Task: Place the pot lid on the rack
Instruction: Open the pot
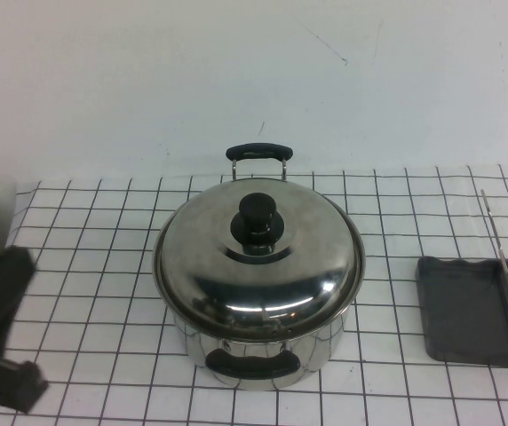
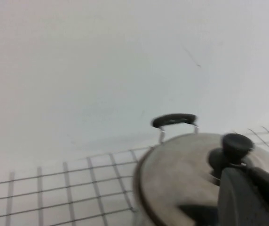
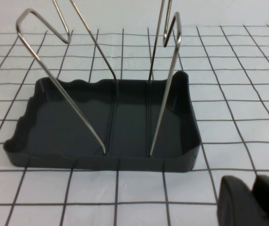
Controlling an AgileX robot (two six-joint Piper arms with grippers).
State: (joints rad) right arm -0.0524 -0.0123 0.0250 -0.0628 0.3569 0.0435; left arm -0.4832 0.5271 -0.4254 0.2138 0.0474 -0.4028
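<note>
The pot lid [image 1: 236, 266] is round, domed and shiny, with a black knob [image 1: 256, 217]. It sits on the steel pot [image 1: 263, 351] at the table's middle. The rack [image 1: 467, 311] is a dark grey tray with an upright wire frame [image 1: 505, 275], at the right edge. My left gripper [image 2: 249, 175] is at the table's left, apart from the pot, and looks shut and empty. Its view shows the lid [image 2: 181, 174] and the knob [image 2: 236, 143]. My right gripper [image 3: 252, 183] is shut and empty, low over the table a short way from the rack [image 3: 101, 162]. It is out of the high view.
The pot has two black handles, one at the far side [image 1: 257, 151] and one at the near side [image 1: 252, 362]. My left arm [image 1: 1, 302] fills the lower left corner. A white wall stands behind the gridded table top [image 1: 414, 213].
</note>
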